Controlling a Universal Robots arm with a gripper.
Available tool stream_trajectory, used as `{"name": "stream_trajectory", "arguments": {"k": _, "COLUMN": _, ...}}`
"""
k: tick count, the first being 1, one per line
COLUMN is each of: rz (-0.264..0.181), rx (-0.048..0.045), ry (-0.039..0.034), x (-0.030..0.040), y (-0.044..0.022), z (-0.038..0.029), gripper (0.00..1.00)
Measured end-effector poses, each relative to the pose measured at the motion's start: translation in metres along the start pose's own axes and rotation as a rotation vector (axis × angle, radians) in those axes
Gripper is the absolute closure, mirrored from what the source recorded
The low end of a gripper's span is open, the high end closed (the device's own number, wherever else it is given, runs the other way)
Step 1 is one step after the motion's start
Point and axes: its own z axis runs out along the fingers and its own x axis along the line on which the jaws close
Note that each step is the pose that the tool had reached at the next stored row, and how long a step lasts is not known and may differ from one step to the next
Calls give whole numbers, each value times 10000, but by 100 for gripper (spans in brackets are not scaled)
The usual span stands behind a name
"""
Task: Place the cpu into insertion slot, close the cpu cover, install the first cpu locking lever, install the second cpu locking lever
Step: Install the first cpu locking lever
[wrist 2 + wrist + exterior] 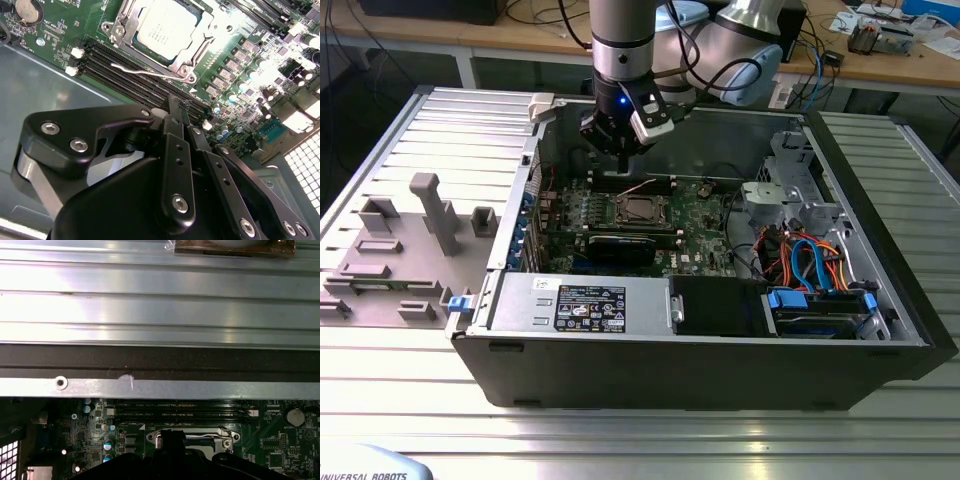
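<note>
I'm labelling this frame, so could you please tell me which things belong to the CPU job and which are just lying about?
Belongs to the job:
- cpu, seated in the insertion slot
- cpu cover, down around the chip
- locking lever, thin wire beside the socket
- pincer, closed, holding nothing, above the board

Just lying about:
- memory slots
- power supply
- drive cables
- grey fixture blocks

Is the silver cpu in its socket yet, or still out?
In. The dull silver square cpu lies flat inside the silver-rimmed insertion slot, framed by metal, in the second wrist view.
</note>
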Motion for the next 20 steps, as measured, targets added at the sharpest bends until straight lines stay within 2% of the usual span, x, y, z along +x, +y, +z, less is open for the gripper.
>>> {"name": "stream_trajectory", "arguments": {"k": 3, "rz": 3, "rx": -19, "ry": 0, "x": -92, "y": -3, "z": 23, "gripper": 89}}
{"name": "stream_trajectory", "arguments": {"k": 7, "rz": -28, "rx": 14, "ry": 4, "x": -125, "y": -8, "z": 74, "gripper": 89}}
{"name": "stream_trajectory", "arguments": {"k": 12, "rz": -321, "rx": 25, "ry": 30, "x": -157, "y": -14, "z": 140, "gripper": 89}}
{"name": "stream_trajectory", "arguments": {"k": 20, "rz": -322, "rx": 25, "ry": 30, "x": -266, "y": -14, "z": 227, "gripper": 89}}
